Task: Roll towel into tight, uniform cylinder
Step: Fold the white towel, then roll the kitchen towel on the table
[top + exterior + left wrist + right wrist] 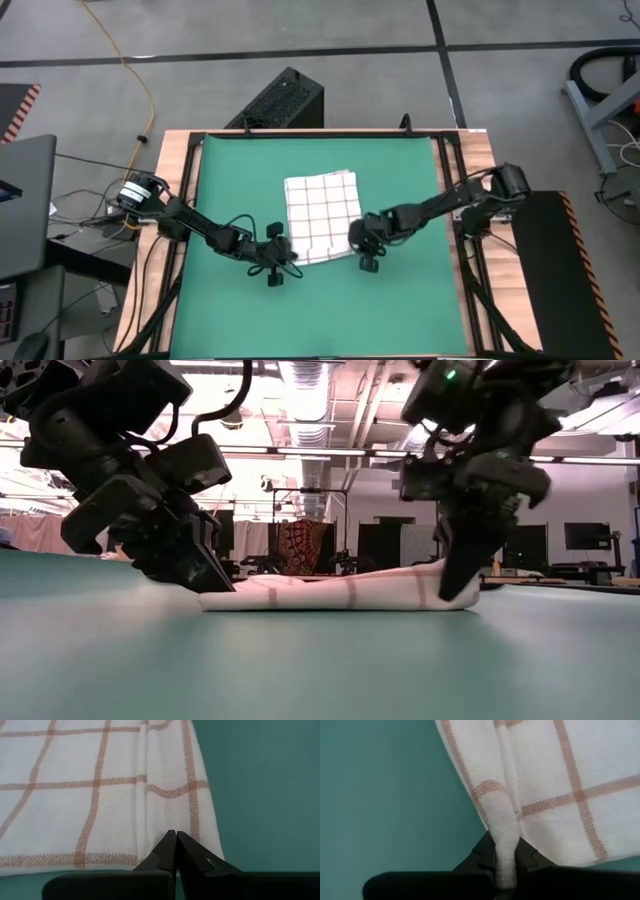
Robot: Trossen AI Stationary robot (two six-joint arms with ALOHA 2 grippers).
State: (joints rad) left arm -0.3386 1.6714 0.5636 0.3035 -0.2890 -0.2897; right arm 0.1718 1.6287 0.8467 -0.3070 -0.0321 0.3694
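The wide green mat (400, 180) covers the table, and lying flat near its middle is the white soft cloth towel with a thin reddish grid of checks (322, 215), still spread out and not yet a cylinder. Both dark arms reach in at the towel's near edge, one at each corner. The right gripper (506, 851) sits at its corner with a raised fold of the cloth pinched between its fingers, the rest of the towel stretching away ahead of it. The left gripper (176, 840) sits at the other corner with its fingers pressed together right at the hem; I cannot tell whether any cloth is caught between them. The towel looks light, limp and thin, so it should bunch and sag rather than hold a shape. Taking it by both near corners seems right, keeping the edge taut between the grippers so the roll starts even.
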